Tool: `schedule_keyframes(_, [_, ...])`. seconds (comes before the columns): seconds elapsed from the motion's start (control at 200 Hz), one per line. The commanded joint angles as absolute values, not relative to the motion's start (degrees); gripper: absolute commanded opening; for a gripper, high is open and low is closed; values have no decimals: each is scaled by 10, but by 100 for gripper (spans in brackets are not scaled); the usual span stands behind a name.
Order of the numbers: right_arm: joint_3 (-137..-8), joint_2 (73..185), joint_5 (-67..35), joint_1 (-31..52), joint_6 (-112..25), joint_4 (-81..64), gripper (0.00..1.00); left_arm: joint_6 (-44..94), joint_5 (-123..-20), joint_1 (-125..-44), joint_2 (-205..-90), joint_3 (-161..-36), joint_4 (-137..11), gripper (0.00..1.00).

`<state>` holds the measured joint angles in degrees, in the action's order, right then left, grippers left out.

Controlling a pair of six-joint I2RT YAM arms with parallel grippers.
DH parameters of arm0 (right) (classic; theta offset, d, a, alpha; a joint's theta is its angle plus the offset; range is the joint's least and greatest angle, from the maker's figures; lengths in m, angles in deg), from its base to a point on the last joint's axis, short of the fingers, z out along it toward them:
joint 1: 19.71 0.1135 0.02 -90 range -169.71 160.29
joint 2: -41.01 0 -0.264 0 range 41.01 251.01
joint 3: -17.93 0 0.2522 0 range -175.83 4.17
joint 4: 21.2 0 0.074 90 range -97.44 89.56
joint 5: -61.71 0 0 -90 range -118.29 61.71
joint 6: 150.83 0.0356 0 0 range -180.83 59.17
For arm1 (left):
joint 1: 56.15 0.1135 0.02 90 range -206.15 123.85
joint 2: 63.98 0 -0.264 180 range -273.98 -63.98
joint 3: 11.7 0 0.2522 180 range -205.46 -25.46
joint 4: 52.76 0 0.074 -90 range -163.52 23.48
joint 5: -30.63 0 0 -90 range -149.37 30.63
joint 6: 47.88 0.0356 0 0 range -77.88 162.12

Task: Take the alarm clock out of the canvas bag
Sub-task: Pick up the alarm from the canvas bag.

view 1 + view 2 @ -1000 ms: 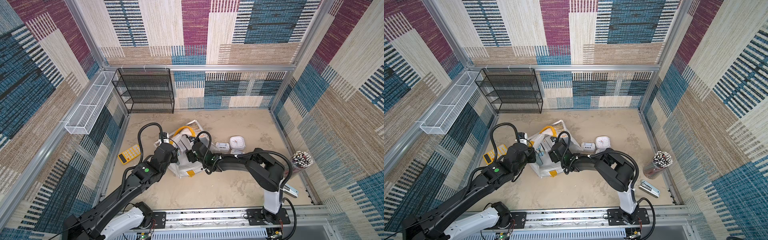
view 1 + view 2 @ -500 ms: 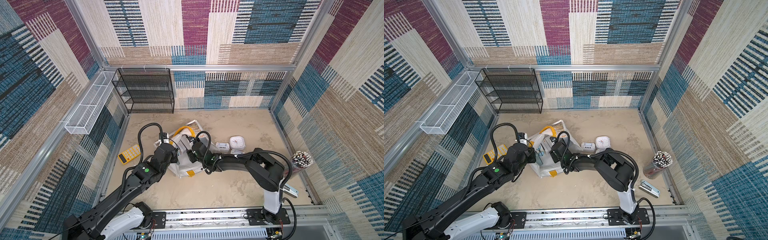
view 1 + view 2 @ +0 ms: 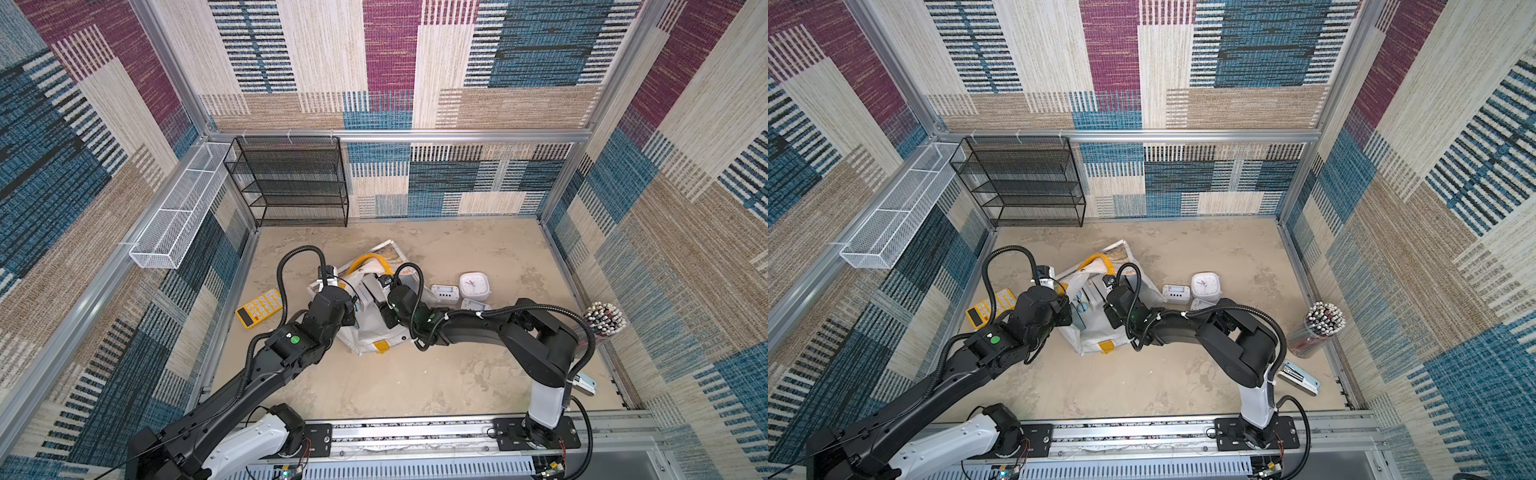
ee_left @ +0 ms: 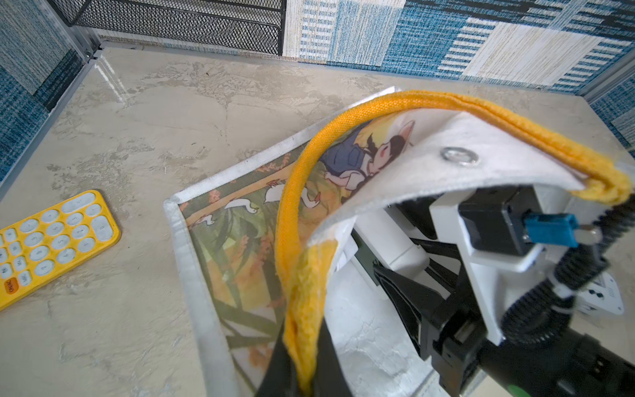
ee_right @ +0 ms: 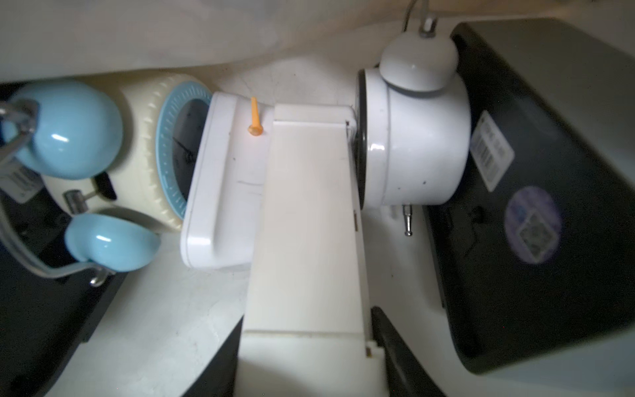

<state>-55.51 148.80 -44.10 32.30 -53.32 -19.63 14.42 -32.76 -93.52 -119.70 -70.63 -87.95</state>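
The canvas bag (image 3: 370, 332) lies on its side on the table, white with a printed picture (image 4: 240, 233). My left gripper (image 4: 304, 374) is shut on its yellow strap handle (image 4: 343, 120) and holds the mouth up. My right gripper (image 5: 307, 314) is inside the bag. Its black jaws press both sides of a long white alarm clock (image 5: 309, 213). Next to it in the bag are a white boxy clock with an orange pin (image 5: 223, 178), a cream clock with blue bells (image 5: 113, 165), a white bell clock (image 5: 415, 144) and a dark flat case (image 5: 536, 192).
A white square clock (image 3: 473, 286) and a small digital clock (image 3: 445, 292) stand right of the bag. A yellow calculator (image 3: 259, 313) lies to its left. A black wire rack (image 3: 291, 183) stands at the back, and a jar of pens (image 3: 602, 324) and a stapler (image 3: 584, 382) at the right.
My right gripper's jaws have closed in on the long white clock inside the bag. Both arms stay where they were, and the left still holds the strap.
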Motion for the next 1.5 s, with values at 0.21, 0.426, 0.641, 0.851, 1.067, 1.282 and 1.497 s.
schedule_keyframes(0.21, [-535,1458,-437,322,-522,-197,32,126,-309,-934,-1201,-711,-897,0])
schedule_keyframes(0.426, [-513,1430,-433,323,-514,-193,30,124,-308,-934,-1205,-711,-900,0])
schedule_keyframes(0.641, [-490,1401,-421,324,-512,-192,29,122,-308,-934,-1207,-713,-900,0])
schedule_keyframes(0.851, [-461,1364,-413,325,-513,-192,29,120,-308,-934,-1208,-713,-902,0])
schedule_keyframes(1.067, [-433,1326,-403,326,-513,-202,29,118,-308,-934,-1211,-714,-902,0])
schedule_keyframes(1.282, [-398,1282,-390,327,-523,-221,28,119,-305,-934,-1210,-715,-907,0])
schedule_keyframes(1.497, [-367,1238,-386,326,-527,-227,28,117,-305,-934,-1212,-713,-907,0])
